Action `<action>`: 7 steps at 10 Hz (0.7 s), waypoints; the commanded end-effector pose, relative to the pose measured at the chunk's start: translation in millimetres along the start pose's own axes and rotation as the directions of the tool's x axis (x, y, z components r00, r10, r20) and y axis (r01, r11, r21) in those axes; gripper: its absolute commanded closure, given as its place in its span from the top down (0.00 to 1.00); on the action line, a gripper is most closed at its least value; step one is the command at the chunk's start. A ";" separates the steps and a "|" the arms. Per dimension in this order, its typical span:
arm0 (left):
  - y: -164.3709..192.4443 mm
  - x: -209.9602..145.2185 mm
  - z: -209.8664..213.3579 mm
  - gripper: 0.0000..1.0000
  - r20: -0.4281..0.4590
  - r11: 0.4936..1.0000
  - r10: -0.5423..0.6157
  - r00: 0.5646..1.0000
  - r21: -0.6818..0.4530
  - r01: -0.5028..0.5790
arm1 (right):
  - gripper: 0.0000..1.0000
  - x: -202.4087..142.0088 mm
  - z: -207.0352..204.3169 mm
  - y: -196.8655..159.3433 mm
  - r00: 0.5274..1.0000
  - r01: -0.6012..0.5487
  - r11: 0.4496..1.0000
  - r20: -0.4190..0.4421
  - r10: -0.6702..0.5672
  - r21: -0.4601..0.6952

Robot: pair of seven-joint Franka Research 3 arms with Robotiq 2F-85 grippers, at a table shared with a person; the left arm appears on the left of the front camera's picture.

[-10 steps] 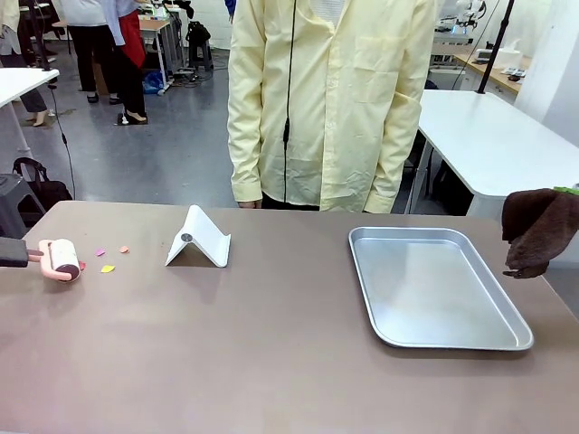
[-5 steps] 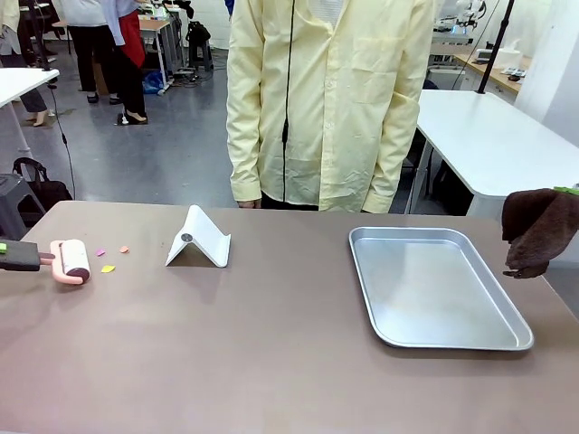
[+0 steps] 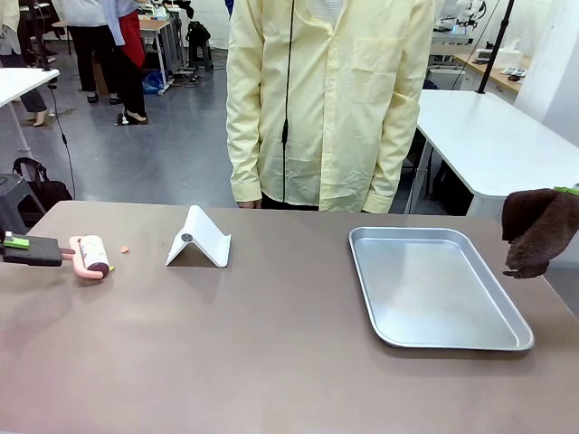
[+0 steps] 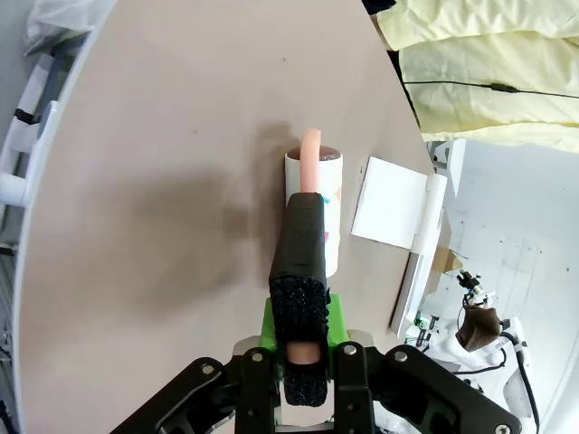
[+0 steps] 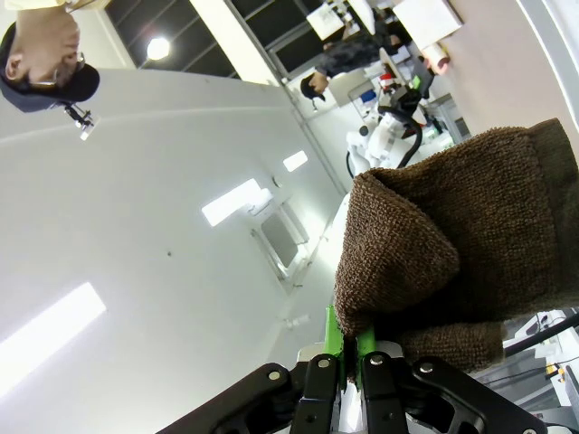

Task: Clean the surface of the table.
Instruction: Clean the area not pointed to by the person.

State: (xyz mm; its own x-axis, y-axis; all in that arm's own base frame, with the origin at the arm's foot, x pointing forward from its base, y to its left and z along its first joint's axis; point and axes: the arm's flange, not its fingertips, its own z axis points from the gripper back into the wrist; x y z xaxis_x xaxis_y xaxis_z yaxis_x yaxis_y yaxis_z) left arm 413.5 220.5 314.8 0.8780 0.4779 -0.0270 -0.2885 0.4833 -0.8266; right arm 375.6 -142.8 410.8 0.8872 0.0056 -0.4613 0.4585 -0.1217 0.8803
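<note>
At the far left of the taupe table [image 3: 271,353], my left gripper [image 3: 32,249] is shut on the black foam grip of a lint roller [image 3: 92,256]. The roller has a pink handle and a white roll, and the roll lies on the tabletop. In the left wrist view the roller [image 4: 317,203] reaches out from my left gripper [image 4: 303,325] over the table [image 4: 163,136], with small coloured bits on the roll. One small orange scrap [image 3: 124,250] lies just right of the roller. At the right edge my right gripper [image 5: 355,348] is shut on a brown cloth [image 3: 538,231], held above the table.
A white folded stand [image 3: 199,240] sits right of the roller, also in the left wrist view [image 4: 389,203]. A silver metal tray [image 3: 434,334] lies on the table's right half. A person in a pale yellow coat [image 3: 326,99] stands at the far side.
My left gripper has rolled the lint roller rightward over the scraps. The pink scrap no longer lies on the table; the yellow and orange ones stay. The right arm has not moved.
</note>
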 end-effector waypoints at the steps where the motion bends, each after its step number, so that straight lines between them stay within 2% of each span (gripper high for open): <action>1: 4.4 0.3 -35.9 0.22 -0.035 0.995 0.022 0.999 0.095 -0.019 | 0.06 1.5 -4.1 3.3 1.000 -0.012 1.000 0.009 0.012 0.014; 7: -29.6 21.7 -81.2 0.22 -0.090 0.997 0.015 0.996 0.083 -0.007 | 0.06 1.5 -4.1 3.3 1.000 -0.012 1.000 0.009 0.012 0.014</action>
State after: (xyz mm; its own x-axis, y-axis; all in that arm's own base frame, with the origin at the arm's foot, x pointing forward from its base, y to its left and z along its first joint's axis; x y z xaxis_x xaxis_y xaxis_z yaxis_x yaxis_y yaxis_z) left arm 470.0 159.0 315.8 0.9081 0.4142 -0.0613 -0.2812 0.4947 -0.8223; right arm 375.6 -142.8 410.7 0.8872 0.0053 -0.4614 0.4585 -0.1216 0.8803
